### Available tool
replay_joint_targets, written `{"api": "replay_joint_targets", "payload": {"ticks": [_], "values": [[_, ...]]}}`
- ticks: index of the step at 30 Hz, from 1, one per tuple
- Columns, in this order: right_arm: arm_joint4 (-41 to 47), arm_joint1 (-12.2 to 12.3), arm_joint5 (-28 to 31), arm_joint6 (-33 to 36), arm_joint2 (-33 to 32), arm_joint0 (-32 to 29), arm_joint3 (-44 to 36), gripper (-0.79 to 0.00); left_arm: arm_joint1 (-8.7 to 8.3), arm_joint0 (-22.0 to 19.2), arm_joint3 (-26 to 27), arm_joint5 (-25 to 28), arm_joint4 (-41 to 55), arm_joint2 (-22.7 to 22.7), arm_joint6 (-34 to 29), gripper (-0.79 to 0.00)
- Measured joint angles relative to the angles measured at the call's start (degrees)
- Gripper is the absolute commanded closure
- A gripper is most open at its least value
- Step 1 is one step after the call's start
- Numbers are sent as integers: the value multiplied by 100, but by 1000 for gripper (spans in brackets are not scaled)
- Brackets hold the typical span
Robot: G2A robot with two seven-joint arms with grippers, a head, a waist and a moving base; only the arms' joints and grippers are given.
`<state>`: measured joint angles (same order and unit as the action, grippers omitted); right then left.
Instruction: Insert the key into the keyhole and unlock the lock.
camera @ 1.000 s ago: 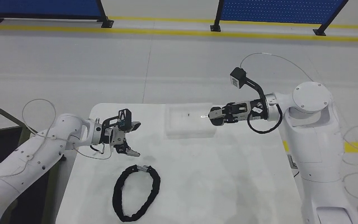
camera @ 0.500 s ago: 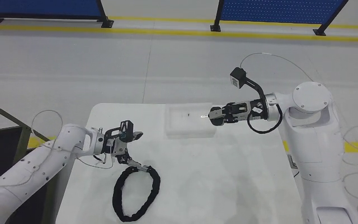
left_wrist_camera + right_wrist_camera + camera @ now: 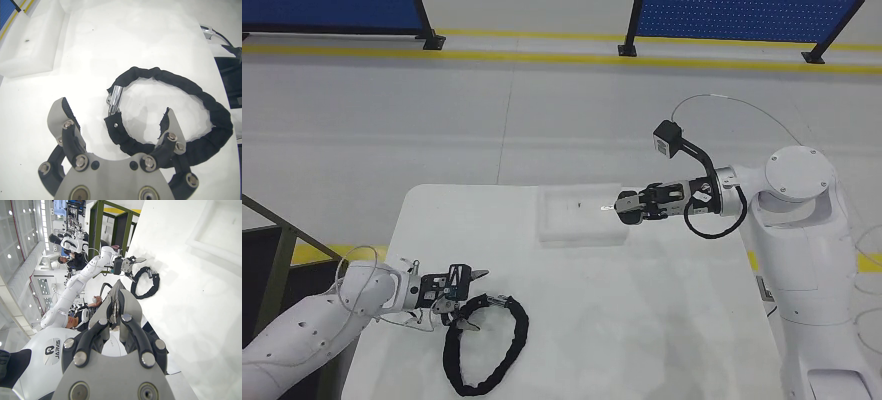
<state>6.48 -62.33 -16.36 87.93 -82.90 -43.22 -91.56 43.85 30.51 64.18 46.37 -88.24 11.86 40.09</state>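
1. Lock (image 3: 514,338): a black fabric-sleeved loop lies flat on the white table (image 3: 642,320), near its front left corner.
2. Its chrome cylinder (image 3: 116,95) joins the two sleeve ends and sits on the side of the loop toward the left hand (image 3: 116,106).
3. The left hand is open and low over the table at that side of the loop. Its two fingers stand wide apart, one on either side of the sleeve end beside the cylinder. Whether they touch the lock cannot be told.
4. The right hand (image 3: 622,207) is closed on a small metal piece, apparently the key (image 3: 115,308), pinched between its fingertips.
5. It hangs well apart from the lock, at the right end of a white foam tray (image 3: 577,240) that sits at the table's far edge.
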Motion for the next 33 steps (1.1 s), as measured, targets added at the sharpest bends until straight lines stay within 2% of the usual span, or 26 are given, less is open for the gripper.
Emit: {"api": "replay_joint_targets", "payload": {"ticks": [4, 10, 18, 19, 21, 22, 28, 30, 31, 33], "values": [[0, 0, 0, 0, 0, 0, 0, 0, 179, 33, -215, -195, -113, 19, 49, -785], [0, 0, 0, 0, 0, 0, 0, 0, 472, 28, -518, -199, -368, -19, 133, -785], [0, 0, 0, 0, 0, 0, 0, 0, 696, 23, -889, -235, -782, -28, 437, -588], [0, 0, 0, 0, 0, 0, 0, 0, 710, 23, -924, -234, -813, -22, 474, -499], [0, 0, 0, 0, 0, 0, 0, 0, 740, 27, -995, -237, -885, -9, 545, -449], [0, 0, 0, 0, 0, 0, 0, 0, 752, 32, -1018, -245, -915, -4, 565, -400], [0, 0, 0, 0, 0, 0, 0, 0, 837, 77, -1063, -364, -1121, 31, 468, -391], [0, 0, 0, 0, 0, 0, 0, 0, 866, 95, -1071, -397, -1134, 61, 423, -449], [0, 0, 0, 0, 0, 0, 0, 0, 878, 98, -1077, -410, -1142, 75, 401, -440], [0, 0, 0, 0, 0, 0, 0, 0, 904, 106, -1096, -439, -1152, 112, 339, -305]]}}
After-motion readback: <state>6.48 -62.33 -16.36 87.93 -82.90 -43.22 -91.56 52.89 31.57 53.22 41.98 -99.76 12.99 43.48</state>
